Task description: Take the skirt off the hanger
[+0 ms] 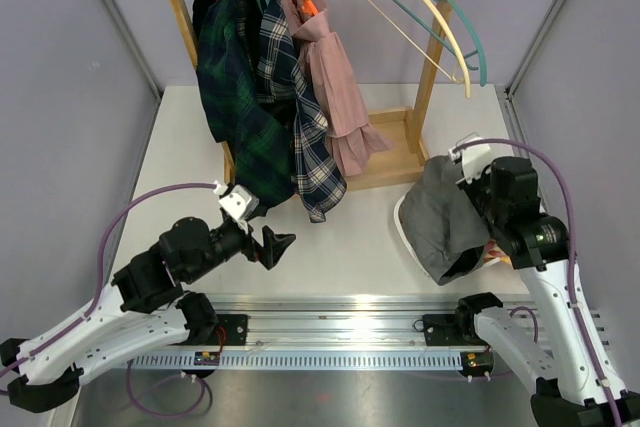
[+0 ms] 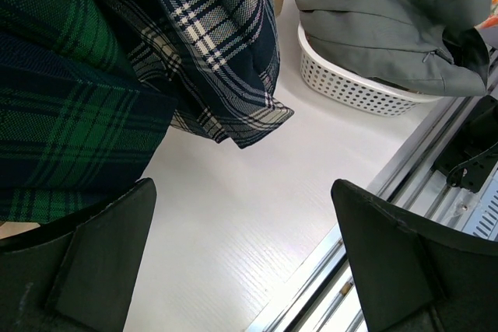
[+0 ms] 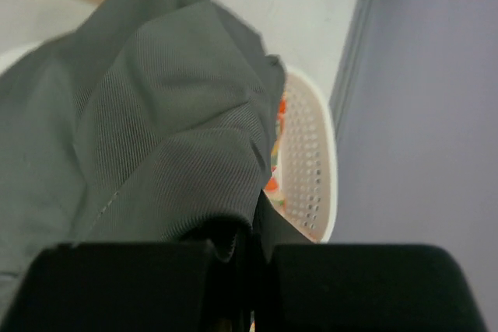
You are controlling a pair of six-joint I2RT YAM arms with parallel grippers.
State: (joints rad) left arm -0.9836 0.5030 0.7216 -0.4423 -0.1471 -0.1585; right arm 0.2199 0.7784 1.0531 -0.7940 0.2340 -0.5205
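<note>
Leftmost, the left end effector (image 1: 276, 245) hovers over the white surface (image 1: 350, 247), its fingers (image 2: 101, 262) spread wide with nothing between them. Ahead of it and to its left hangs a green plaid garment (image 2: 70, 114), its hem close above the left finger. A navy plaid garment (image 2: 210, 44) hangs just ahead, between the fingers' lines. Farther ahead, a pink garment (image 1: 335, 87) hangs on the same wooden rack (image 1: 428, 87).

To the right, the right end effector (image 3: 253, 258) has its fingers pressed together, pinching a fold of the grey skirt (image 3: 156, 130). The skirt is off any hanger. It bunches ahead and to the left of those fingers and drapes over the white basket (image 3: 311, 176), which lies just beyond them. Something orange shows inside the basket.
</note>
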